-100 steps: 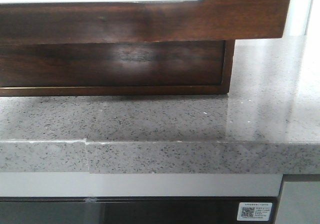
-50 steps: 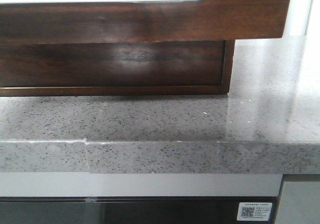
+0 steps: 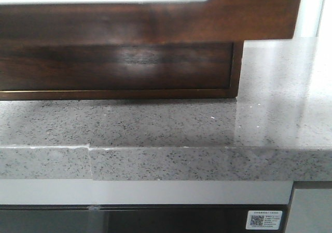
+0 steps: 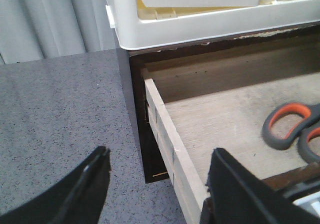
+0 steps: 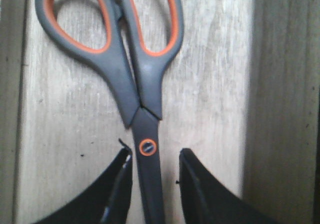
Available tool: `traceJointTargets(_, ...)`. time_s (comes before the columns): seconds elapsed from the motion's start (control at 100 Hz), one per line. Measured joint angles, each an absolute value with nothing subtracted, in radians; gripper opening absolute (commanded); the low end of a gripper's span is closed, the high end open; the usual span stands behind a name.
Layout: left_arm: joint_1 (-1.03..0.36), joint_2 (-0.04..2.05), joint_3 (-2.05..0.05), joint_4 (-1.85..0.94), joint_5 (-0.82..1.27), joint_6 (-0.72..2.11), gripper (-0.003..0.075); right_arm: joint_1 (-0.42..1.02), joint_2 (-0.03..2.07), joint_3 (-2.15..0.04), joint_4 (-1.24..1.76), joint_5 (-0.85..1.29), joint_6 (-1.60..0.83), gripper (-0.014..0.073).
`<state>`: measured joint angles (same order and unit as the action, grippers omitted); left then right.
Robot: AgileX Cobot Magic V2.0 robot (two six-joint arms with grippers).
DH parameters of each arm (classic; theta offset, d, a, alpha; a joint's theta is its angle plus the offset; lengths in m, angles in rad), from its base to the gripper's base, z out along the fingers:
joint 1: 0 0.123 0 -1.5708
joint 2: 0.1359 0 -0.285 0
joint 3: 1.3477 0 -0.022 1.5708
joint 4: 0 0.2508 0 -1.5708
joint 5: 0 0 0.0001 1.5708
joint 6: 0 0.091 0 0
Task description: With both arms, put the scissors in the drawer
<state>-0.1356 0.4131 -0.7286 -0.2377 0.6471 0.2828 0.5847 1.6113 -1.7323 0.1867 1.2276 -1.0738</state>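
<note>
The drawer's glossy dark brown front (image 3: pixel 155 20) with its wide cutout fills the top of the front view, pulled out over the counter. In the left wrist view the drawer (image 4: pixel 170 144) stands open, and the grey and orange scissors (image 4: pixel 287 131) lie on its pale wooden floor. My left gripper (image 4: pixel 160 154) is open and empty, with its fingers on either side of the drawer's side wall. In the right wrist view the scissors (image 5: pixel 140 84) lie flat on the floor. My right gripper (image 5: pixel 156 151) is open around the blade near the pivot screw.
The speckled grey stone countertop (image 3: pixel 207 124) carries the dark wooden cabinet (image 3: pixel 129 67). A white plastic bin (image 4: pixel 200 24) sits on top of the cabinet. Below the counter edge is a dark panel with a QR sticker (image 3: pixel 264 220). Bare counter (image 4: pixel 60 109) lies beside the drawer.
</note>
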Motion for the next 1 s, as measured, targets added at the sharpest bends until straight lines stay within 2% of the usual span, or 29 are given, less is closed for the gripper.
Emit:
traceJointTargets(0.35,-0.136,0.413,-0.727,-0.238,0.634,0.282,0.04,0.583,1.509,-1.837,0.184,1.25,-0.78,0.023)
traceJointTargets(0.52,-0.136,0.413,-0.727,-0.238,0.634,0.282,0.04,0.481,1.402,-1.799,0.191,1.259,-0.578,0.023)
traceJointTargets(0.66,-0.136,0.413,-0.727,-0.238,0.634,0.282,0.04,0.324,1.292,-1.646,0.191,1.248,-0.445,0.023)
traceJointTargets(0.82,-0.136,0.413,-0.727,-0.238,0.634,0.282,0.0399,0.156,1.119,-1.37,0.206,1.087,-0.36,0.023)
traceJointTargets(1.0,-0.136,0.413,-0.727,-0.238,0.629,0.282,0.04,0.074,0.902,-1.048,0.255,0.883,-0.321,0.023)
